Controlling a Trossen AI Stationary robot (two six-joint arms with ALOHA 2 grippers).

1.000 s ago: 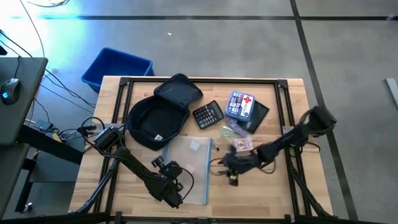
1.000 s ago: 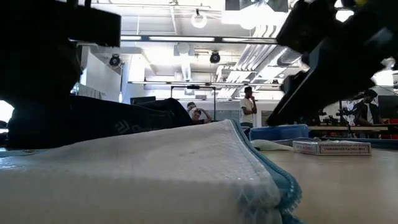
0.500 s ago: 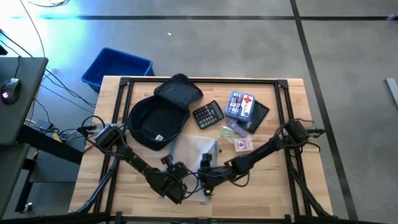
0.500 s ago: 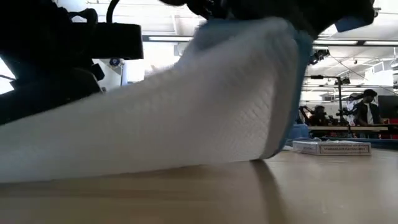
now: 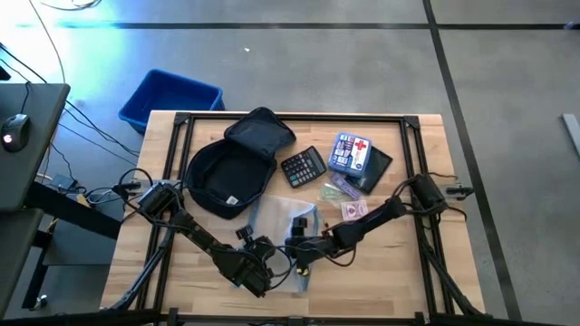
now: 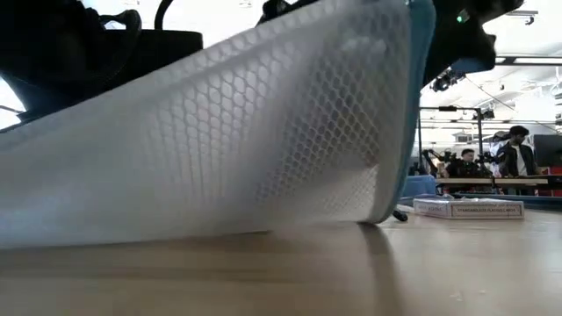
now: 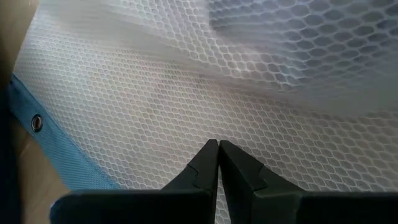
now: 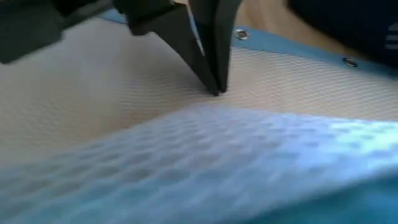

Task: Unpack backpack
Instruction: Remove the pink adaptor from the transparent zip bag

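Lifted since a second ago, the mesh pouch (image 5: 283,237) near the table's (image 5: 417,281) front edge is raised beneath the still open right gripper (image 5: 301,254); left gripper (image 7: 216,163), fingers together, should hold it, backpack (image 5: 231,167) behind.

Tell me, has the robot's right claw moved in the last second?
Yes. In the high view the right gripper has swung from beside the card box toward the left gripper, and now sits over the mesh pouch.
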